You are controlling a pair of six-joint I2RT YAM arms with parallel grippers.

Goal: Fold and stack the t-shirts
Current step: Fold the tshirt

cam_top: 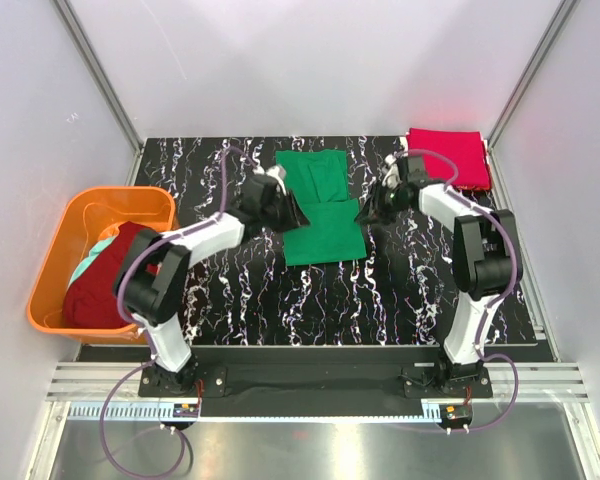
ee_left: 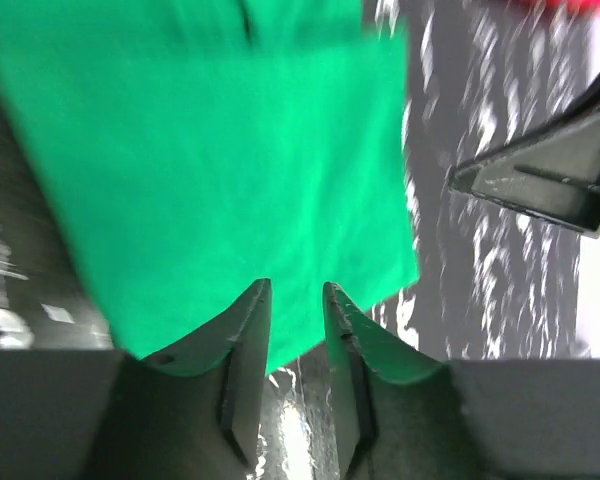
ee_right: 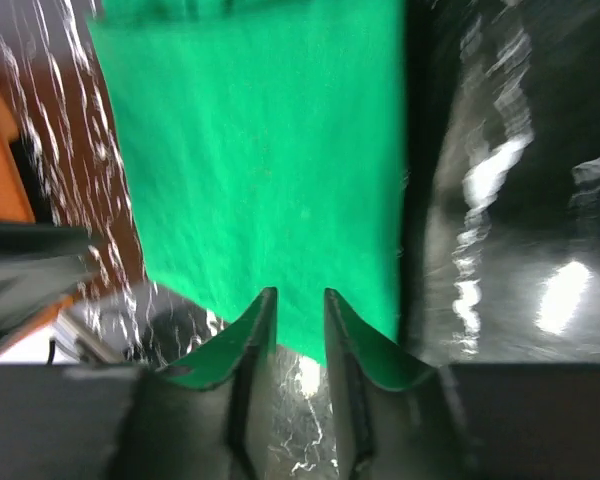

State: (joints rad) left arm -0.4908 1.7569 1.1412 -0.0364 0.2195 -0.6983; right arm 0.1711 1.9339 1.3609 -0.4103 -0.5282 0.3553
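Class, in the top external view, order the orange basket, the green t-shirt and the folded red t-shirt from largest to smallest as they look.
1. orange basket, largest.
2. green t-shirt, clearly smaller.
3. red t-shirt, folded, smallest; it lies farthest from the camera, so slightly unsure.

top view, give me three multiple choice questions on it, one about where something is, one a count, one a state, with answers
1. Where is the red shirt?
A) far right corner of the table
B) middle of the table
C) near left corner

2. How many shirts lie on the table?
A) one
B) two
C) four

3. The orange basket is:
A) empty
B) holding clothes
C) tipped upside down

Answers:
1 A, it sits folded at the far right corner.
2 B, only the red one and the green shirt in the middle.
3 B, dark red and pale teal cloth lies inside it, open side up.
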